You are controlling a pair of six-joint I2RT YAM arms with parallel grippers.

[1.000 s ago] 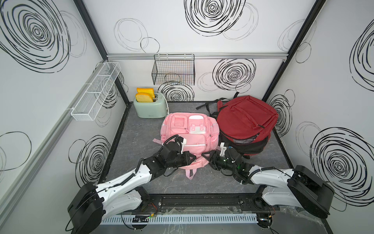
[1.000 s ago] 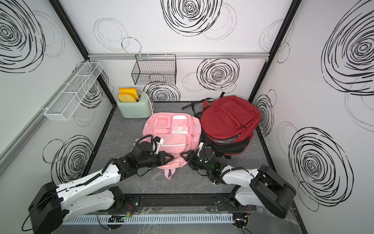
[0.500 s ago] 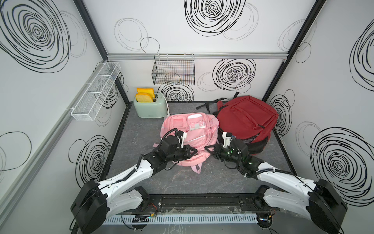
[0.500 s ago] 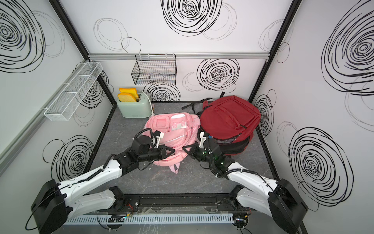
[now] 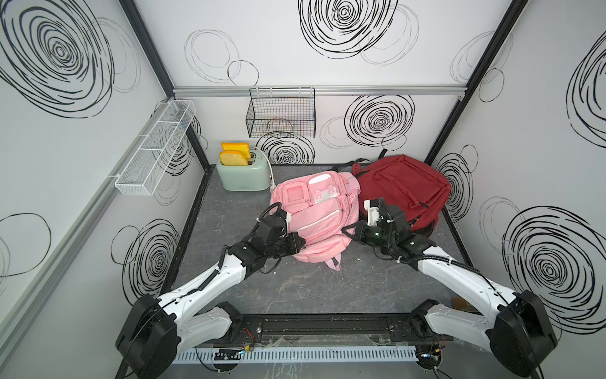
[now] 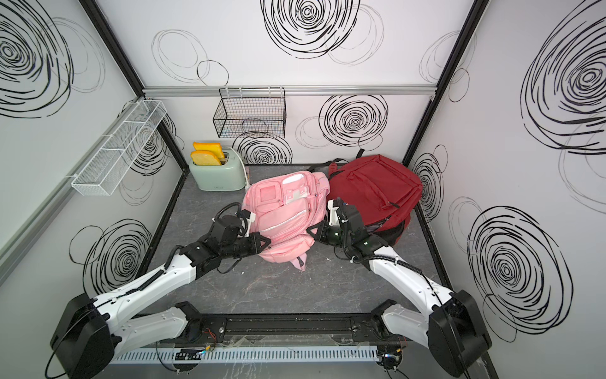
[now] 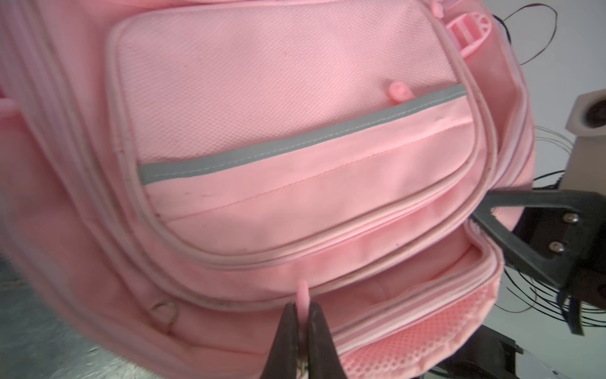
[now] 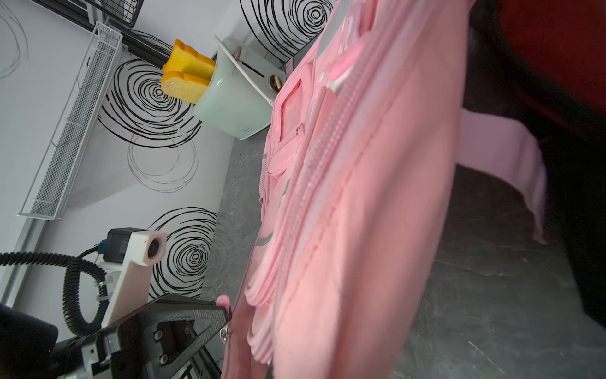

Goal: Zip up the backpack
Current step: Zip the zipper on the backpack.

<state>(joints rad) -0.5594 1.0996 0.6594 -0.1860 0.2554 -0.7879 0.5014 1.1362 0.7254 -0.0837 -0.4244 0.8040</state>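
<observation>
Dragging the pull (image 7: 303,297) along its track is the step in hand, so do not loosen either grip. Your left gripper (image 7: 303,306) is clamped on that small pink tab at the near left corner of the pink bag (image 5: 314,210). Your right gripper (image 5: 347,229) is closed on the bag's rim at its near right side, where the open mouth (image 7: 410,279) seems to end. The bag lies mid-table (image 5: 328,295), front panel up, its right side against the red bag (image 5: 403,183). The toaster (image 5: 244,175) stands close beside it at the far left.

Move the left gripper rightward along the near rim, toward the right gripper, following the curve of the track and not cutting across it. Hold the tab low and in line with the teeth; lifting it away from the bag would likely jam the slider. Use the right gripper as an anchor, with a slight pull to the right, so the two rows lie taut and close together. Without that, this soft bag would probably just slide after the left arm.

Go steadily: the tab is short and rubbery-looking, and a jerk may pull it from the jaws. Watch the mesh (image 7: 459,331) beside the mouth, which could catch in the slider. Stop before the grippers meet.
</observation>
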